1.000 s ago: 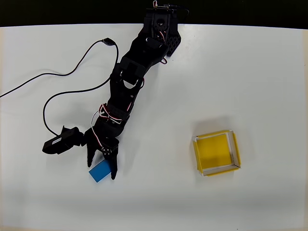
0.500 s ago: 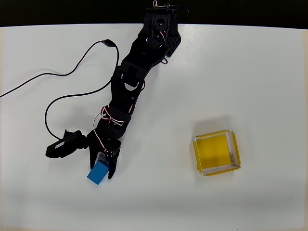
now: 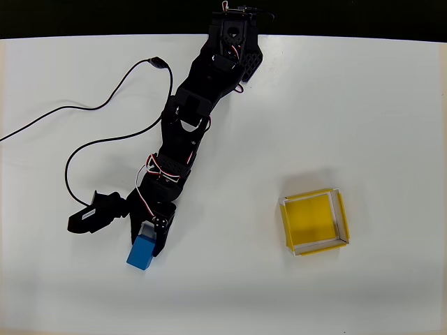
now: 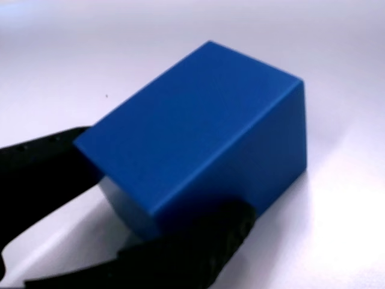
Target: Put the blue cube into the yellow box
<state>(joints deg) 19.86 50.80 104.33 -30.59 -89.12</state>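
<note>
The blue cube [image 3: 142, 251] sits at the lower left of the white table in the overhead view, held between the black fingers of my gripper [image 3: 144, 239], which is shut on it. In the wrist view the blue cube [image 4: 198, 132] looms large and tilted, with one black finger [image 4: 42, 156] at its left and the other under its near edge. The yellow box [image 3: 311, 218], a shallow open tray with pale walls, lies far to the right of the cube with nothing inside.
A black cable [image 3: 105, 132] loops across the table left of the arm. The arm's base [image 3: 234, 42] stands at the back edge, where the table meets a dark strip. Bare white tabletop [image 3: 223, 237] separates cube and box.
The fingers, spread around the cube a second ago, have closed onto it. The cube has turned and shifted slightly left between them.
</note>
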